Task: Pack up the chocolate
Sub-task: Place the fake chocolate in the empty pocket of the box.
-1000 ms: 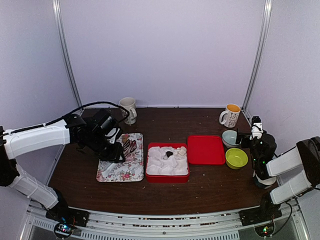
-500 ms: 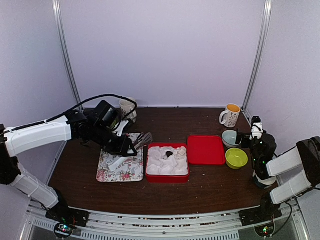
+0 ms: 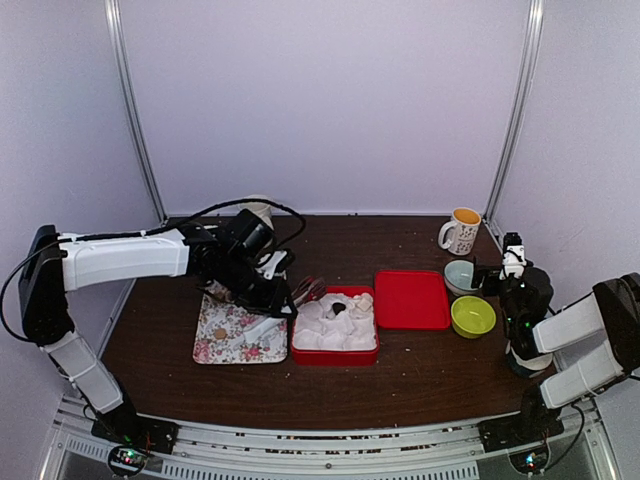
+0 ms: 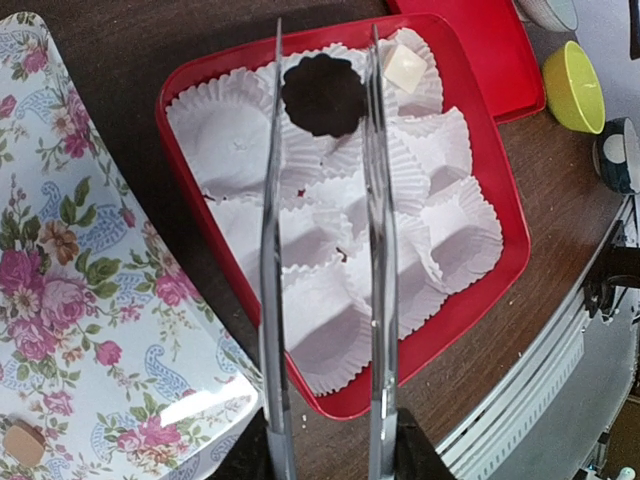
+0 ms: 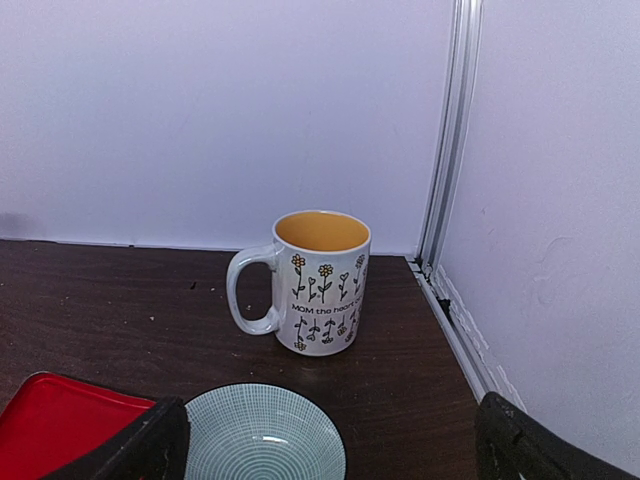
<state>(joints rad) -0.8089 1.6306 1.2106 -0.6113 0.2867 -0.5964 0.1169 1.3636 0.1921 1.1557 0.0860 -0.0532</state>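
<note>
Dark chocolate (image 4: pixel 322 95) sits between the 2 tips of the tongs (image 4: pixel 378 250), straight ahead of the left gripper (image 4: pixel 330 462), over a paper cup at the far end of the red box (image 4: pixel 430 330). Cannot tell if the tips pinch it or it already lies in the cup. Pale chocolate (image 4: pixel 405 68) is in the next cup, just right of the tips. 1 tan chocolate (image 4: pixel 22 443) is on the flowered tray (image 4: pixel 80 250), back and to the left of the hand. Left gripper is clamped on the handle end of the tongs, arms squeezed part way. Right gripper (image 5: pixel 330 452) is spread wide with nothing in it, well off to the right.

Risks, my read: if the piece is held, a loose squeeze drops it between cups or on the rim. Letting go too high could bounce it out or tip a cup. The tips could snag the thin paper cups (image 4: pixel 300 260) and drag them, or knock the pale piece. Reaching for the tan one, the tongs must clear the box wall nearest the tray.

Around: red lid (image 3: pixel 411 299) just right of the box. Green bowl (image 3: pixel 472 316), grey bowl (image 5: pixel 265 435) and flower mug (image 5: pixel 320 280) are far right of the hand. White mug (image 3: pixel 258 205) is behind the arm, mostly hidden. Nothing stands between tray and box.
</note>
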